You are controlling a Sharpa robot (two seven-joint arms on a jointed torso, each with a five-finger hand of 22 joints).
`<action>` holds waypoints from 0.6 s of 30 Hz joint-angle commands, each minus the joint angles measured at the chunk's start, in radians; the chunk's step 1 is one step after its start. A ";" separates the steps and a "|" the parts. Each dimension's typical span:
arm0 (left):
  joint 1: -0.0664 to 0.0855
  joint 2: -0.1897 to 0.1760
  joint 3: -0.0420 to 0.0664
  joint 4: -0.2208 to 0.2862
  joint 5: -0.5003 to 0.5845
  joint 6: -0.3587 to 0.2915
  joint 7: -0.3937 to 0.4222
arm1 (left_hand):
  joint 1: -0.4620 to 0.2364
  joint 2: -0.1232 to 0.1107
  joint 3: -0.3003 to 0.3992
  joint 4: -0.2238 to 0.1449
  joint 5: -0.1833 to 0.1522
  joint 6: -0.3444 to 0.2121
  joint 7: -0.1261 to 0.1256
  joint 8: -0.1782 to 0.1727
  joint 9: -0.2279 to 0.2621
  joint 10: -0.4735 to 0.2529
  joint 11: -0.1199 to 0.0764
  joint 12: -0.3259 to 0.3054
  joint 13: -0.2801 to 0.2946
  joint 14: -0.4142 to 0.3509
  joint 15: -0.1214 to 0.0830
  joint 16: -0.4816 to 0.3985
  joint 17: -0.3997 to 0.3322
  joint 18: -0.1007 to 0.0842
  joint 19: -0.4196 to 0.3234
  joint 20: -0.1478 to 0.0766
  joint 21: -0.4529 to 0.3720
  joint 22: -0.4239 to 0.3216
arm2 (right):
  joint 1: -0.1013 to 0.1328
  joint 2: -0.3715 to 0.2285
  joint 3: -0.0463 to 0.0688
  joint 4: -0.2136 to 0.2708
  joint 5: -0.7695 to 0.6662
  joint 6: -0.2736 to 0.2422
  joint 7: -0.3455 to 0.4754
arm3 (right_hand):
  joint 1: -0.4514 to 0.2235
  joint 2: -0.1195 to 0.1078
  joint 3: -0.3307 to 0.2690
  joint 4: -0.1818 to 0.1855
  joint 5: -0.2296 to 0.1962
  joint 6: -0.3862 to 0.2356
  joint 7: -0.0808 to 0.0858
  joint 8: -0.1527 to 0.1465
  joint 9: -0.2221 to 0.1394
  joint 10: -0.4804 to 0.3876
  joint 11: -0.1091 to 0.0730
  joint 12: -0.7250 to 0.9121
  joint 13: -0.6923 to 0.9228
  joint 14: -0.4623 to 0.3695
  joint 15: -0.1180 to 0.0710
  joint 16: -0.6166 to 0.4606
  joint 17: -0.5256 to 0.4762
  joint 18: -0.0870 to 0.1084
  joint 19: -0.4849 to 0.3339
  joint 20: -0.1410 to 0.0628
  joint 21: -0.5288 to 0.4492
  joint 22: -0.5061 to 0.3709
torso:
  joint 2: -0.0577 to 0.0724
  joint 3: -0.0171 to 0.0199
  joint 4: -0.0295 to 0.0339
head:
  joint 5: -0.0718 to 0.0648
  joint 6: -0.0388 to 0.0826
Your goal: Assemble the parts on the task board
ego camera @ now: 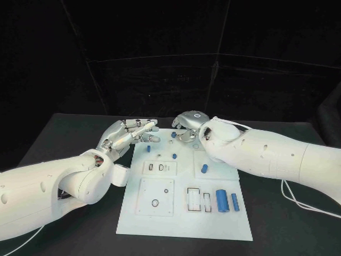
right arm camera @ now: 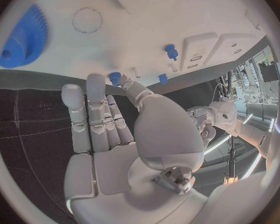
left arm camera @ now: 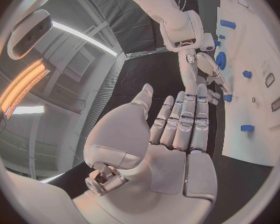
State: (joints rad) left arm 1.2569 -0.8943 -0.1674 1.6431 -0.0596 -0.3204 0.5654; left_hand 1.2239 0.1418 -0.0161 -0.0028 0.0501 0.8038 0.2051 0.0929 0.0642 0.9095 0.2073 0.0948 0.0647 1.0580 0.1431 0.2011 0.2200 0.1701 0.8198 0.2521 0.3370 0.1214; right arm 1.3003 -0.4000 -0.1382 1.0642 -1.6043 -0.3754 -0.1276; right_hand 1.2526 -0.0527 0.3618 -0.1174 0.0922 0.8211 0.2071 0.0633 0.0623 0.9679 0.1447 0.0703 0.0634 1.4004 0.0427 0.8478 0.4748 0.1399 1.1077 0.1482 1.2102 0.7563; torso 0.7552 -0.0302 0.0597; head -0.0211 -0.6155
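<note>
Head view: the left hand (ego camera: 128, 133) and the right hand (ego camera: 189, 126) are held at the far end of the task board (ego camera: 186, 218); two blue cylinders (ego camera: 228, 201) lie near its right edge.
Left wrist view: left fingers (left arm camera: 185, 119) are extended side by side, nothing held.
Right wrist view: right fingers (right arm camera: 97, 109) are straight, nothing held; a blue gear (right arm camera: 22, 40) lies on the board.

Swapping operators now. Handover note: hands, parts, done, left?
Left hand: open, holding nothing, at the far left corner of the task board.
Right hand: fingers apart, holding nothing, over the board's far edge.
Parts: blue gear near the far edge; two blue cylinders lying at the near right; small blue pegs mid-board.
Done: cannot tell.
Left: several slots are unfilled.
</note>
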 commanded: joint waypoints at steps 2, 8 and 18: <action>0.002 -0.004 0.001 0.002 0.001 0.009 0.002 | 0.002 0.010 0.003 0.002 0.002 -0.002 0.059 -0.007 0.000 -0.005 0.000 -0.005 -0.001 -0.003 0.006 -0.005 0.002 0.012 0.002 0.006 -0.006 -0.002 | 0.005 -0.051 0.024 0.052 0.022 -0.056 -0.006 | 0.013 0.005 -0.013 0.010 0.032 0.071 0.004 0.016 0.010 0.044 -0.007 0.033 0.007 0.002 -0.002 -0.003 -0.001 0.008 0.010 -0.001 0.003 0.018 | 0.000 0.0003 -0.0034 | -0.002 0.002; 0.003 -0.013 0.001 0.004 0.001 0.008 0.002 | 0.002 0.010 0.003 0.002 0.002 -0.002 0.059 -0.007 0.000 -0.005 0.000 -0.005 -0.001 -0.003 0.006 -0.005 0.002 0.012 0.002 0.006 -0.006 -0.002 | 0.006 -0.182 0.066 0.180 0.113 -0.049 -0.052 | -0.005 -0.023 -0.040 0.045 0.072 0.103 -0.046 0.023 0.010 0.306 -0.075 0.206 0.097 0.049 -0.054 0.116 0.147 -0.016 0.101 -0.044 0.077 0.158 | -0.003 0.0018 -0.0098 | -0.008 0.008; 0.003 -0.019 0.001 0.003 0.001 0.011 -0.001 | 0.002 0.011 0.003 0.002 0.002 0.004 0.059 -0.006 0.000 -0.005 0.000 -0.005 -0.001 -0.003 0.006 -0.005 0.002 0.012 0.002 0.006 -0.006 -0.002 | 0.007 -0.316 0.087 0.270 0.204 0.092 -0.124 | 0.006 -0.046 -0.263 0.217 0.104 0.019 -0.045 0.031 0.009 0.218 -0.072 0.752 0.634 0.106 -0.047 0.511 0.701 -0.062 0.241 -0.049 0.208 0.417 | -0.003 0.0033 -0.0166 | -0.011 0.012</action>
State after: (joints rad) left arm 1.2583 -0.9137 -0.1676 1.6455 -0.0591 -0.3205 0.5629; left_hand 1.2239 0.1417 -0.0161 -0.0028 0.0501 0.8038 0.2051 0.0929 0.0642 0.9095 0.2073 0.0948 0.0647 1.0580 0.1432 0.2011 0.2209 0.1697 0.8198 0.2521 0.3370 0.1205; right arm 1.3049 -0.7127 -0.0521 1.3293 -1.4524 -0.3598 -0.2044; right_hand 1.2406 -0.0976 0.1203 0.0856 0.1930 0.8476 0.1601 0.0891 0.0703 1.2068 0.0691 0.7795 0.6482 1.4666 -0.0087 1.3398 1.1474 0.0912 1.3397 0.0967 1.4091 1.1560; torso 0.7520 -0.0272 0.0441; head -0.0307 -0.6034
